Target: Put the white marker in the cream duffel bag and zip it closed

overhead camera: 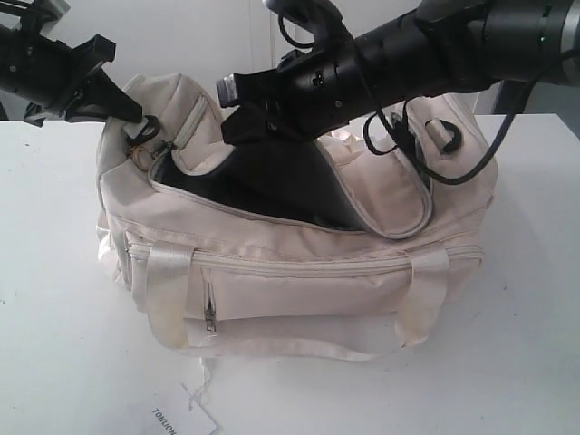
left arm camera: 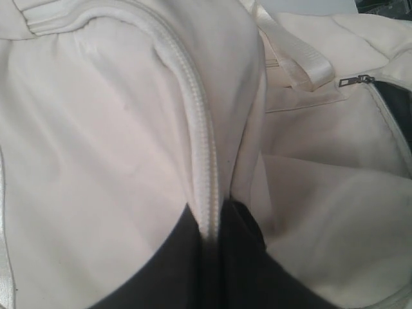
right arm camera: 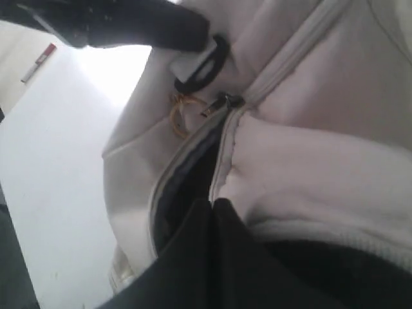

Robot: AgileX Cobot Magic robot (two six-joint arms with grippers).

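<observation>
With left gripper (left arm camera: 209,235) clamped on the cream duffel bag (overhead camera: 317,290) rim, tension the zipper line evenly.

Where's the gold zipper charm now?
Right wrist view: the gold ring charm hangs by the black D-ring at the zipper end of the cream duffel bag, its left end in the exterior view.

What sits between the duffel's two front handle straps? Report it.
The front zip pocket of the cream duffel bag, pull hanging; exterior view shows it.
</observation>
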